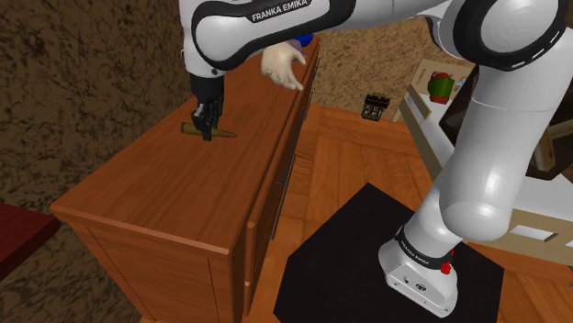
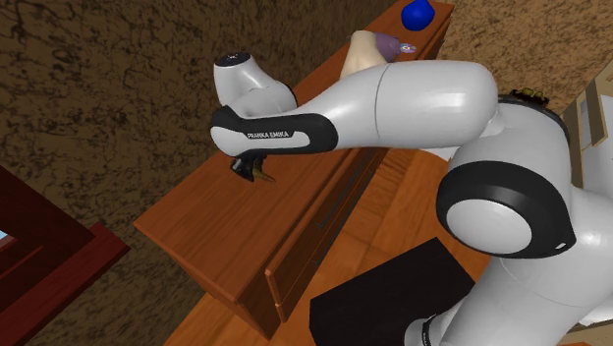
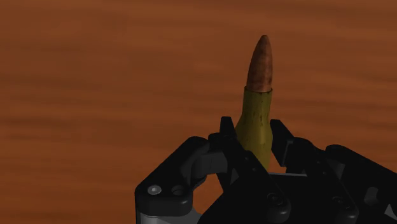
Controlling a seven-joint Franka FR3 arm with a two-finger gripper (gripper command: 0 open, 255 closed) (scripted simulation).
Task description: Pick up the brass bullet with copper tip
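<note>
I have the wooden dresser [image 1: 174, 193] across the shoulder view's left, with the white arm [image 1: 496, 138] reaching over it from the black stand [image 1: 340, 266] at lower right. At the dresser's far end sit a cream-coloured figure [image 1: 283, 64] and a blue object [image 2: 417, 14], well apart from where I am working. The gripper [image 1: 207, 124] points down at the dresser top near its back edge. Through the wrist view I see the gripper [image 3: 253, 130] clenched on the bullet [image 3: 254, 111]. A black finger presses each side of the dull brass case, and the copper-brown tip juts out past the fingertips. From the shoulder view the bullet [image 1: 189, 128] lies flat at the level of the wood; I cannot tell whether it touches the wood.
</note>
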